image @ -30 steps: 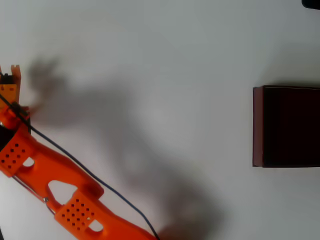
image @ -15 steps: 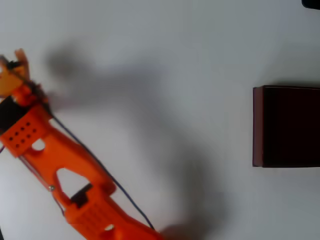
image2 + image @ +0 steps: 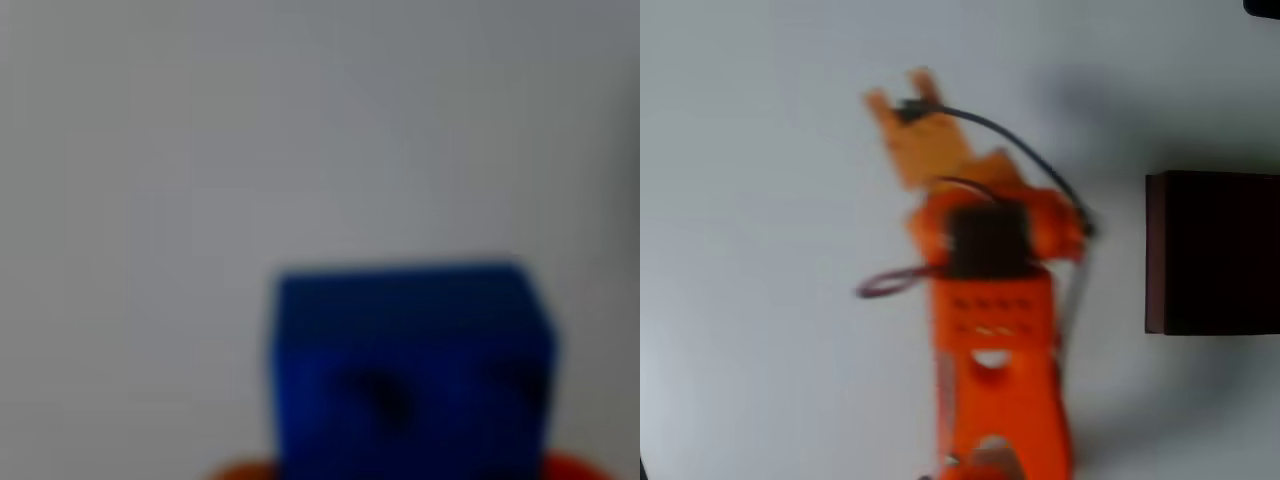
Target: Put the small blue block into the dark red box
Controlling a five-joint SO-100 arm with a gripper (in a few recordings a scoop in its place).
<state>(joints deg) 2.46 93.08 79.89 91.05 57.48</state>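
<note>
In the wrist view the small blue block [image 3: 410, 370] looms large and blurred at the bottom of the picture, with orange slivers of the jaws showing at its lower left and lower right corners, so the jaws are closed on the block and hold it against a plain pale grey background. In the overhead view the gripper [image 3: 902, 95] appears as a smeared pale orange shape pointing toward the top of the picture, its two tips close together; the block itself cannot be made out there because of the blur. Below the gripper the orange arm [image 3: 1000, 380] runs down to the bottom edge, with a dark motor block at the wrist joint, a black cable arching over to its right and a loop of wire on its left. The dark red box [image 3: 1155, 250] sits on the white tabletop [image 3: 760, 300] at the right edge of the overhead view, its maroon left wall facing the arm and its interior nearly black. The gripper is well apart from the box, up and to its left, and the arm's wrist lies near the box's left wall without touching it.
</note>
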